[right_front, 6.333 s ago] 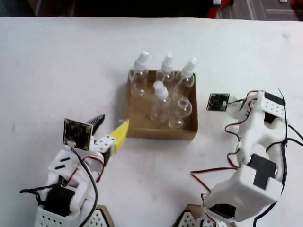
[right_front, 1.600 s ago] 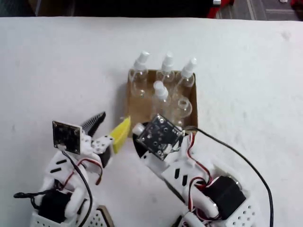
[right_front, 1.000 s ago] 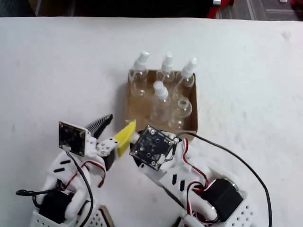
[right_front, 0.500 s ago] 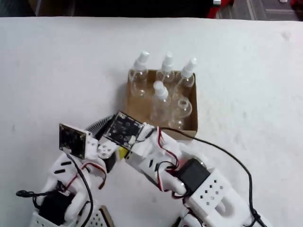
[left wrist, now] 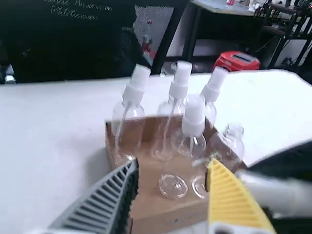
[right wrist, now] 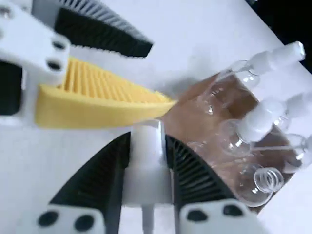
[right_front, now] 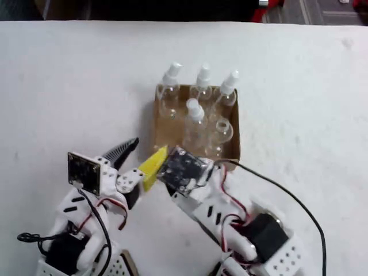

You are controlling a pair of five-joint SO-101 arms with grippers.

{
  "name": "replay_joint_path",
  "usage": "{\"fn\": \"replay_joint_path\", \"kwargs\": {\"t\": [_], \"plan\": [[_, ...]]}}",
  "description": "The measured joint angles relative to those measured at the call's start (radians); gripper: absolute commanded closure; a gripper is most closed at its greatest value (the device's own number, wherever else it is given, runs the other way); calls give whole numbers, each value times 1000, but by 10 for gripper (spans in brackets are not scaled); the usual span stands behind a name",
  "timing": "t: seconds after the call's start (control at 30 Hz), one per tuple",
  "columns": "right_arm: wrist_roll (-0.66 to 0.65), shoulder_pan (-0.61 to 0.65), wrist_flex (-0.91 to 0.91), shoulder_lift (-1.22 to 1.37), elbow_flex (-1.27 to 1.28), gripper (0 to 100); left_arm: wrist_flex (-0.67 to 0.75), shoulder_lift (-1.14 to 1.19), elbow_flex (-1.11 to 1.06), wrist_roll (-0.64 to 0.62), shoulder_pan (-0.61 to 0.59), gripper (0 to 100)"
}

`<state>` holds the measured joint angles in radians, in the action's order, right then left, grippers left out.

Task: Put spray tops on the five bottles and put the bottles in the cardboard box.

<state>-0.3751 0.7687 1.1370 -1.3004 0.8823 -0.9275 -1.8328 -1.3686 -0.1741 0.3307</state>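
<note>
The cardboard box [right_front: 156, 115] holds five clear bottles. Several carry white spray tops [right_front: 195, 109]; one bottle [right_front: 221, 131] at the box's front right corner stands uncapped, as in the left wrist view [left wrist: 229, 141] and the right wrist view [right wrist: 263, 183]. My right gripper [right wrist: 146, 141] is shut on a white spray top [right wrist: 146, 165], just in front of the box's near left corner. In the high view its wrist camera [right_front: 184, 169] covers it. My left gripper [right_front: 149, 146] stands open beside it, its yellow finger [right wrist: 97, 105] almost touching the spray top.
White table all around, with free room to the left, right and behind the box. The two arms crowd the strip in front of the box. A dark chair and a red item sit beyond the table's far edge [left wrist: 234, 61].
The right arm swung in from the box's right side to its front, passed over the left gripper half a second ago, then drew back right. The left gripper stayed open, edging toward the box.
</note>
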Motion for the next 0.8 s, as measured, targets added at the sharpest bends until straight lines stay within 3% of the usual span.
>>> {"fn": "replay_joint_path", "kwargs": {"t": [0.33, 0.57, 0.8], "plan": [[0, -15, 32, -147, -2, 984, -2, 14, -3, 3, -17, 770], [2, -18, -138, -58, 98, 984, -2, 20, -3, 3, -18, 770], [40, -20, -189, -29, 109, 984, -2, 9, -3, -2, -20, 770]]}}
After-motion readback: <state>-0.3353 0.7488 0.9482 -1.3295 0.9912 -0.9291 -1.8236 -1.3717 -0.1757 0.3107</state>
